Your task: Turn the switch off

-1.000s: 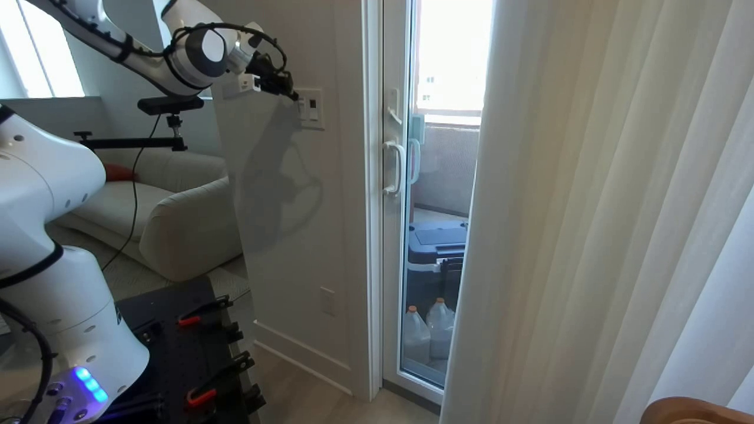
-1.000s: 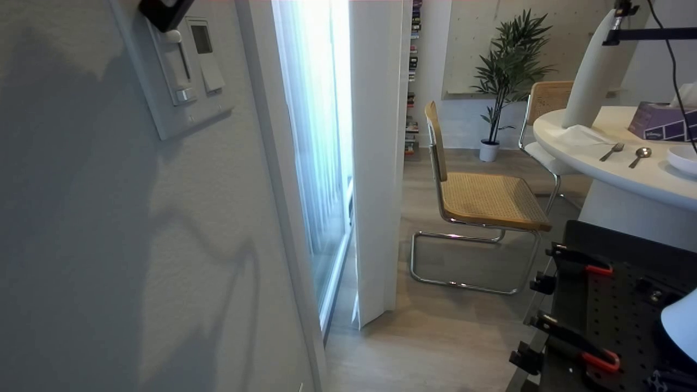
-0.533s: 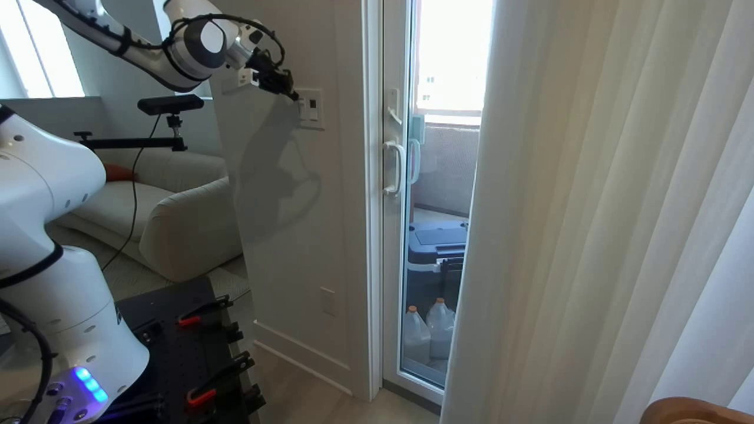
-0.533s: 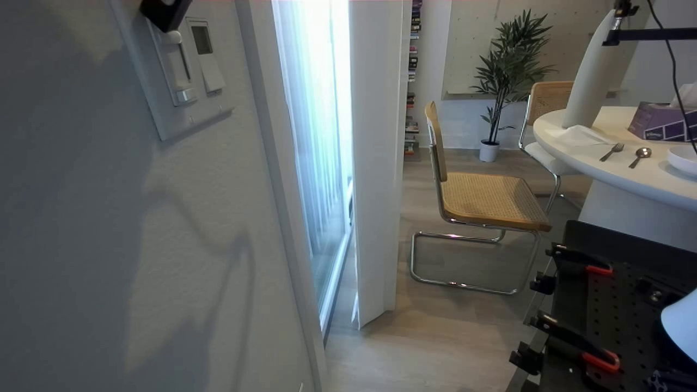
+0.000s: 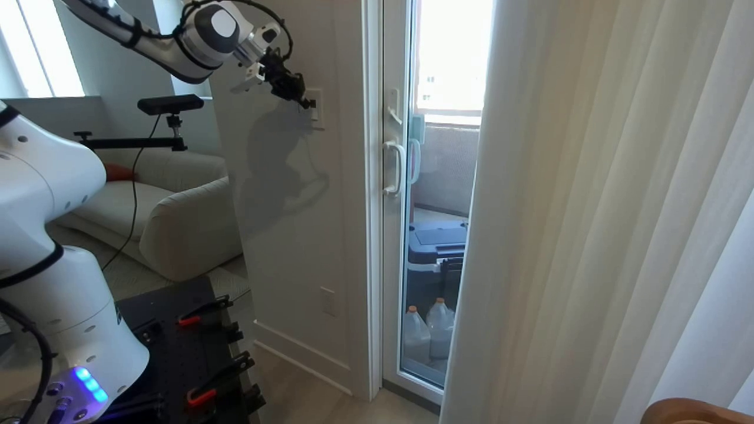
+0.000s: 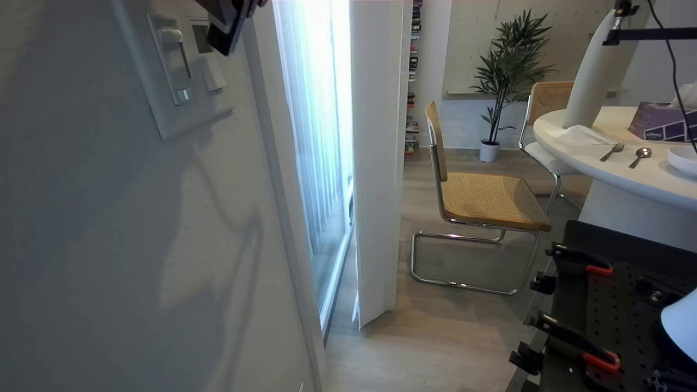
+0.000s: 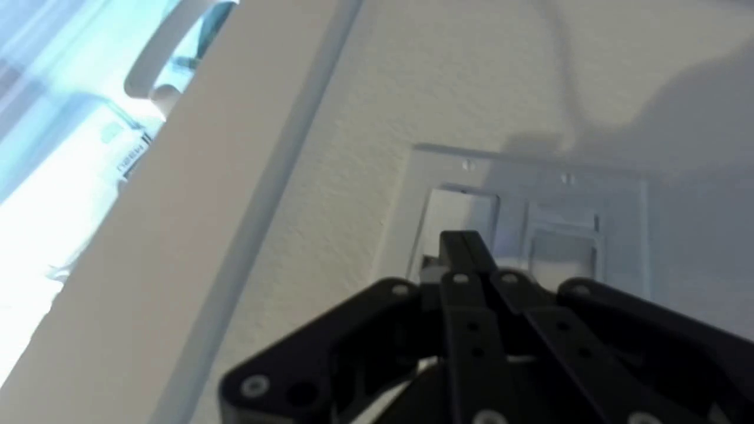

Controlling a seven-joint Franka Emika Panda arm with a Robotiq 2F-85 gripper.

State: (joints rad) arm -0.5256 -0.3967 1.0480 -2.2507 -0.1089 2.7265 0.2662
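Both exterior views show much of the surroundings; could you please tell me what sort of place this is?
Most likely a home, perhaps a living and dining area: exterior views show a pale sofa, a rounded table bearing a fork and a spoon, and a potted plant.

Exterior view: set back, faces wall (image 5: 294,265) and door (image 5: 393,247). Exterior view: close along wall, toward chair (image 6: 490,201). Wrist view: close-up past gripper (image 7: 462,242). All share switch (image 6: 179,71).

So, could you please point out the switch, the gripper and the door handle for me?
Switch (image 7: 511,200): wrist view, on the bare middle of its plate.
Gripper (image 7: 462,240): wrist view, midway between its fingertips, which are shut together.
Door handle (image 5: 402,168): in an exterior view, on its white upright grip.
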